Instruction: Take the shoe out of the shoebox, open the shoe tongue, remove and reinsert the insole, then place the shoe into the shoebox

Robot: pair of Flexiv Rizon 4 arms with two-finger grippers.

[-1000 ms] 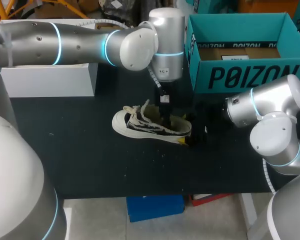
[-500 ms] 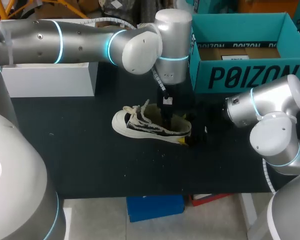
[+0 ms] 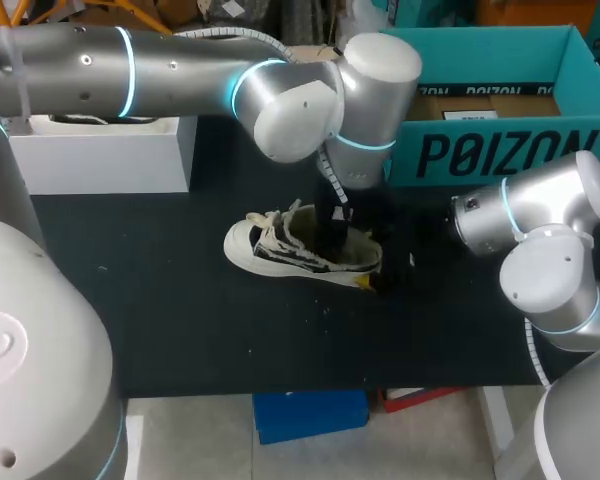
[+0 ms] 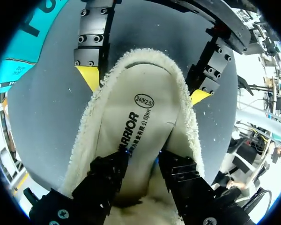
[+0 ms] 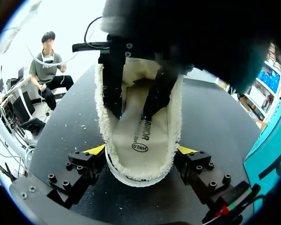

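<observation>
The white and black shoe [image 3: 280,250] lies on the black table with its toe to the left. My left gripper [image 3: 332,228] comes down into the shoe's opening. In the left wrist view it [image 4: 141,161] stands open just above the pale insole [image 4: 140,122], which lies flat inside the fleece lining. My right gripper [image 5: 141,152] is shut on the shoe's heel, one yellow tip against each side. The right wrist view shows the left gripper [image 5: 136,101] inside the shoe, over the insole [image 5: 138,136]. The teal shoebox [image 3: 490,150] stands open at the back right.
A white box [image 3: 100,160] stands at the back left, under my left arm. My right arm's elbow [image 3: 540,230] sits in front of the shoebox. Bare black table [image 3: 180,320] lies in front of the shoe.
My left gripper's fingers have opened inside the shoe, and the left arm's wrist has shifted to the right. The shoe and my right arm have stayed put.
</observation>
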